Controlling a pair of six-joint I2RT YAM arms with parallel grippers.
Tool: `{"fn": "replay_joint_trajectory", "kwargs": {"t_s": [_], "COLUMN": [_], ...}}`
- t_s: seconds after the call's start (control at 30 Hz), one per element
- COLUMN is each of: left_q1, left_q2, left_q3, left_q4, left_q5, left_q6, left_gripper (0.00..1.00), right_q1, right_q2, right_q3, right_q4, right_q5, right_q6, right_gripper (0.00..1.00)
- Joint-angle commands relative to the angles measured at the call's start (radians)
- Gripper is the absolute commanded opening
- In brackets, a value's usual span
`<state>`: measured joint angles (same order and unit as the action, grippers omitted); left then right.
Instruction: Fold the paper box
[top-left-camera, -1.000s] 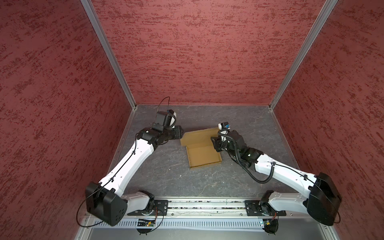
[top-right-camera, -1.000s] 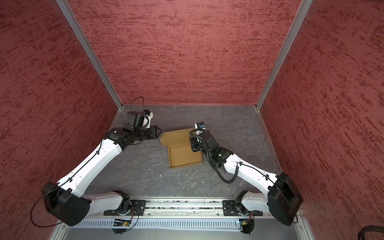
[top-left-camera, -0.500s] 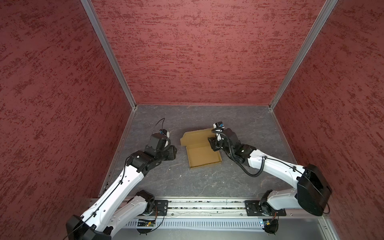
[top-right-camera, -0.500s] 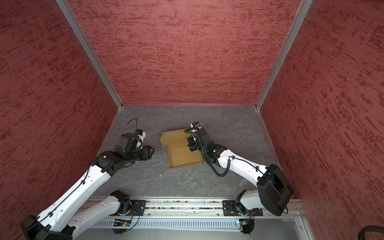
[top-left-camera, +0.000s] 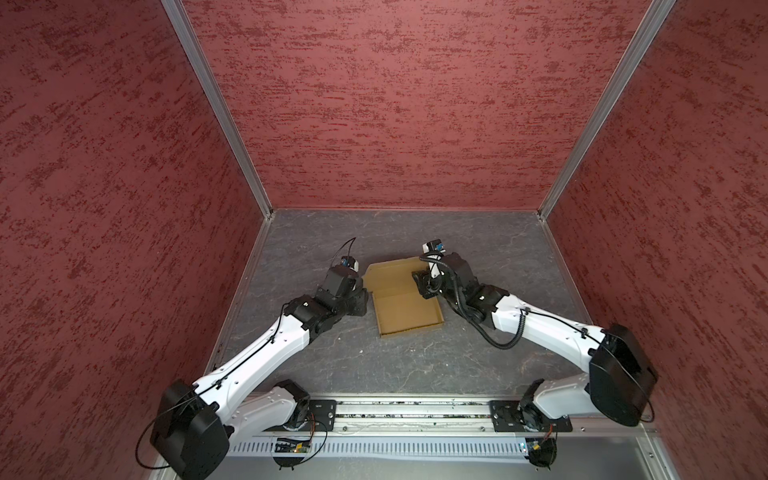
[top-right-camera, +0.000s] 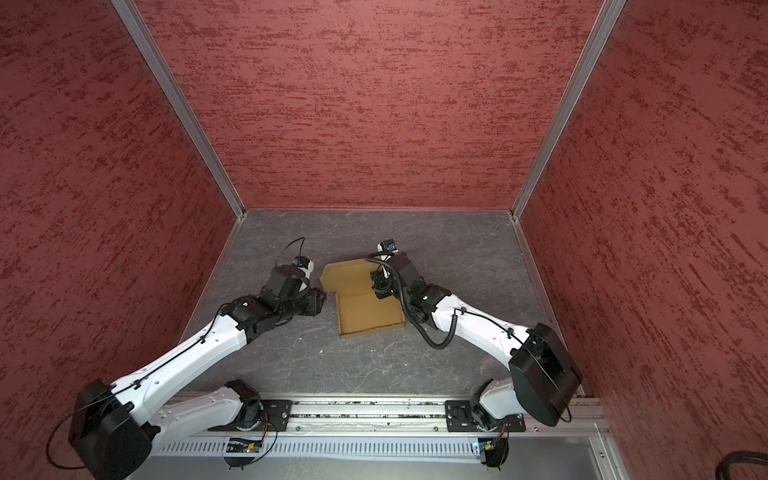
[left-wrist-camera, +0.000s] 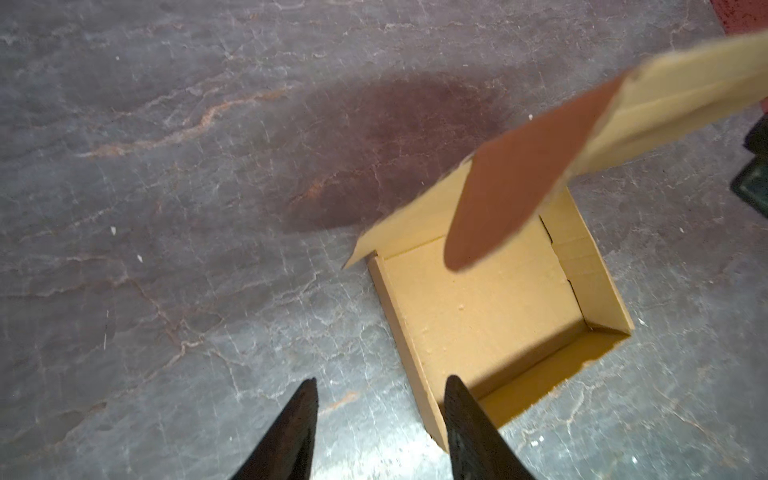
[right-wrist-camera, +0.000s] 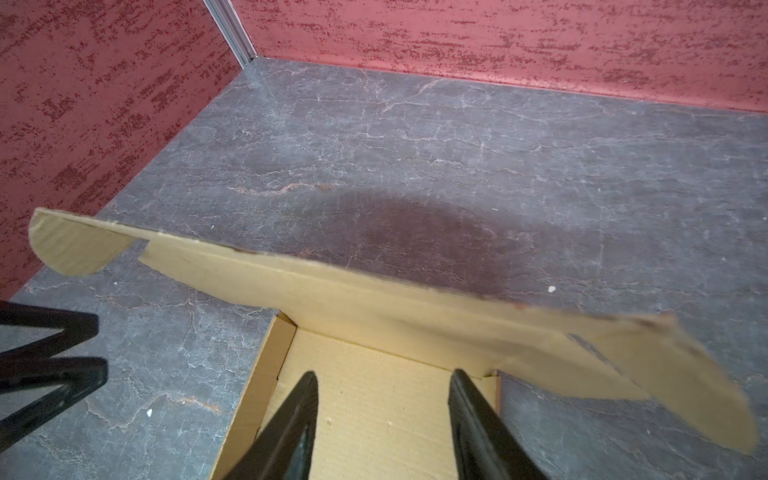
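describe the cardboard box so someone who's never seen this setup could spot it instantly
On the grey table walled in red, look at the middle, beside the left gripper and under the right gripper. The paper box lies there, a shallow tray with low sides and its lid raised at the far end. It is the only brown cardboard thing; its neighbours are black and white.
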<state>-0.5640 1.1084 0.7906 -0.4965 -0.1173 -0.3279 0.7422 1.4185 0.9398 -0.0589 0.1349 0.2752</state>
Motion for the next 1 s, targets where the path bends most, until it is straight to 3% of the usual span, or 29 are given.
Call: {"fn": "replay_joint_trajectory", "kwargs": {"t_s": [0.0,0.33,0.73,0.97], "left_q1": [0.025,0.105,0.115,0.117], "left_q2": [0.022,0.060,0.129,0.156], "left_q3": [0.013,0.002,0.004,0.016], "left_q4": [0.116,0.229,0.286,0.298], "left_q5": [-0.034,0.063,0.172,0.188], "left_q6": [0.057,0.123,0.165,0.155], "left_gripper": [0.50,0.50,0.45,0.33], "right_q1": [-0.004,-0.004,-0.004,-0.005], "right_q2": [0.002,0.002,0.028,0.030], "right_q3": [0.024,0.025,0.052,0.054], "right_q4": [-0.009,-0.010,-0.007,-0.010], "right_q5": [-0.016,-0.028,-0.043,-0.041], "right_q6": [-0.005,-0.001,0.010,0.013], "right_gripper": [0.52,0.52,0.52,0.52]}}
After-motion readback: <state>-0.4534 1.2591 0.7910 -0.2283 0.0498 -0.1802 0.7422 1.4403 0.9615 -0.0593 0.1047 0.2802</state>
